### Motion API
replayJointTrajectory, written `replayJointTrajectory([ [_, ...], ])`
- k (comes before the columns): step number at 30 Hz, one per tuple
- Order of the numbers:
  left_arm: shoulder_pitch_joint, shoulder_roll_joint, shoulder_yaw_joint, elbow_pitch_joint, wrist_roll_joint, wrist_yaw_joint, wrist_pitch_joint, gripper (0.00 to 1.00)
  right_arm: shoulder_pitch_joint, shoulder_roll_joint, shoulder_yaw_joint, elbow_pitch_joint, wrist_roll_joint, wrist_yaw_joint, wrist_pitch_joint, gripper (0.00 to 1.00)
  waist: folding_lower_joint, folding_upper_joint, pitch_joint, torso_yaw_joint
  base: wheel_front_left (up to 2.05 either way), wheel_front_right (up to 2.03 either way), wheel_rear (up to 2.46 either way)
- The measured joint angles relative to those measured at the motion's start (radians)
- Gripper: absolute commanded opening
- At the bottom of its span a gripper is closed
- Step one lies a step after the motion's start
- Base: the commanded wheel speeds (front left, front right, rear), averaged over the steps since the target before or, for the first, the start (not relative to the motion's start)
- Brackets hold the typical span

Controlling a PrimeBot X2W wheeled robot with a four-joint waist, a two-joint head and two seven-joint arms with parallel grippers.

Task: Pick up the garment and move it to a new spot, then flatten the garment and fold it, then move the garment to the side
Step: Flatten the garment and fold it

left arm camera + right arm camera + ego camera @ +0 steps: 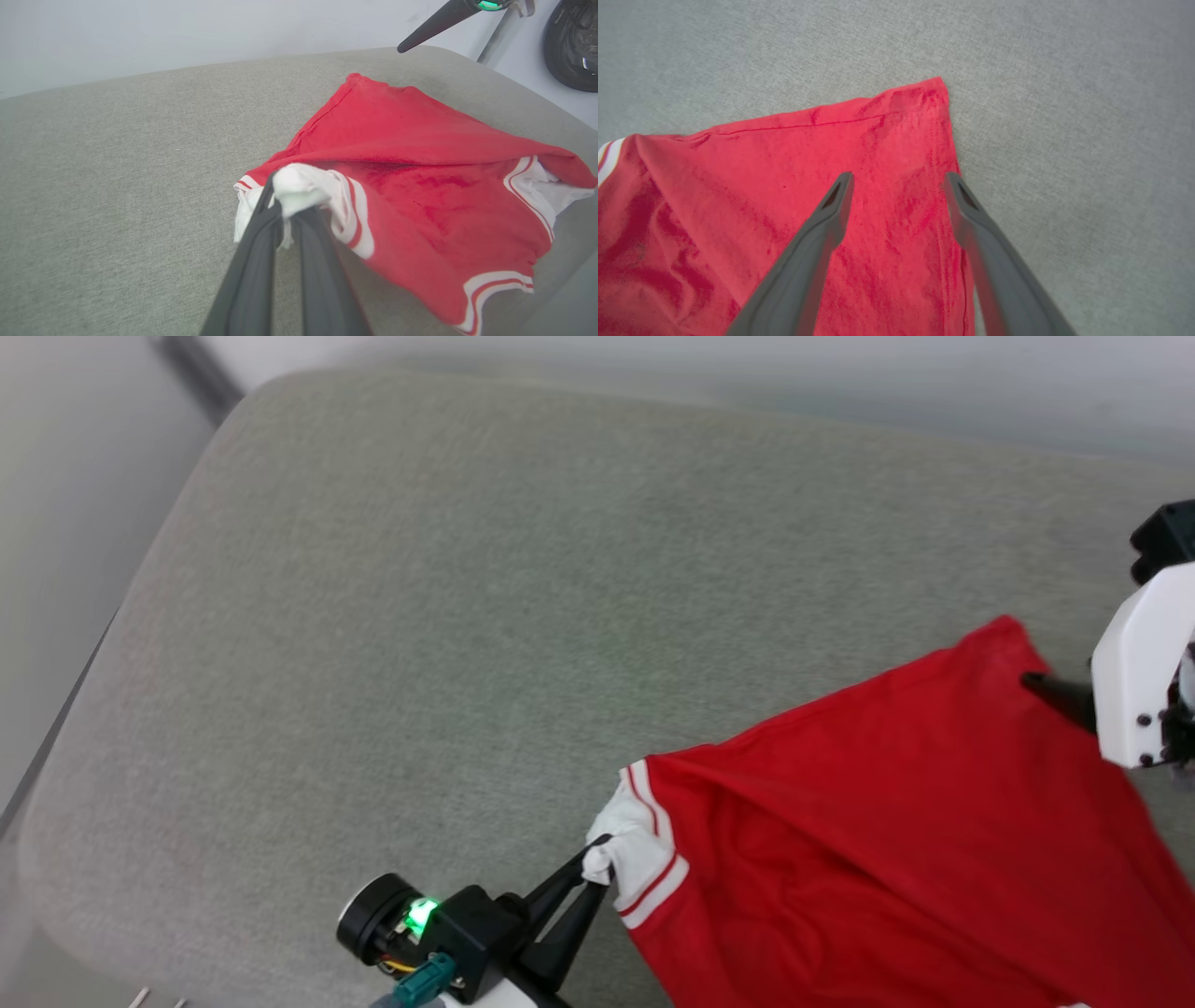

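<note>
The garment (896,821), red with white sleeves and red-white striped trim, lies on the grey cushion at the lower right. My left gripper (597,873) is shut on a bunched white sleeve (299,191) at its left edge. In the right wrist view my right gripper (899,179) stands open above the red corner (920,100) of the garment (784,210), fingers apart and holding nothing. In the head view one dark right fingertip (1041,686) hangs over that corner. The left wrist view shows the garment (420,186) spread behind the pinched sleeve, a second white sleeve (542,186) at its right.
The grey fabric cushion (467,616) stretches wide to the left and back of the garment. Its rounded edge (56,821) drops off at the left toward a pale floor. A pale wall (187,32) stands behind the cushion.
</note>
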Motion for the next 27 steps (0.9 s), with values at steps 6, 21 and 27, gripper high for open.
replayJointTrajectory([
  [6,-0.025,-0.026,-0.020,-0.036,0.016,0.002,0.006,0.00,-0.082,-0.024,-0.001,0.155,-0.047,0.000,-0.024,1.00,0.0001,0.0000,0.063,0.077,0.00,0.00,0.00],
  [21,-0.044,-0.052,-0.032,-0.037,0.021,0.009,-0.005,0.00,-0.112,-0.095,0.061,0.266,-0.047,0.001,-0.063,1.00,-0.0002,0.0000,0.151,0.172,0.00,0.00,0.00],
  [27,-0.048,-0.051,-0.031,-0.029,0.016,0.010,-0.009,0.00,-0.101,-0.110,0.078,0.283,-0.034,0.000,-0.123,0.00,-0.0002,0.0000,0.139,0.170,0.00,0.00,0.00],
])
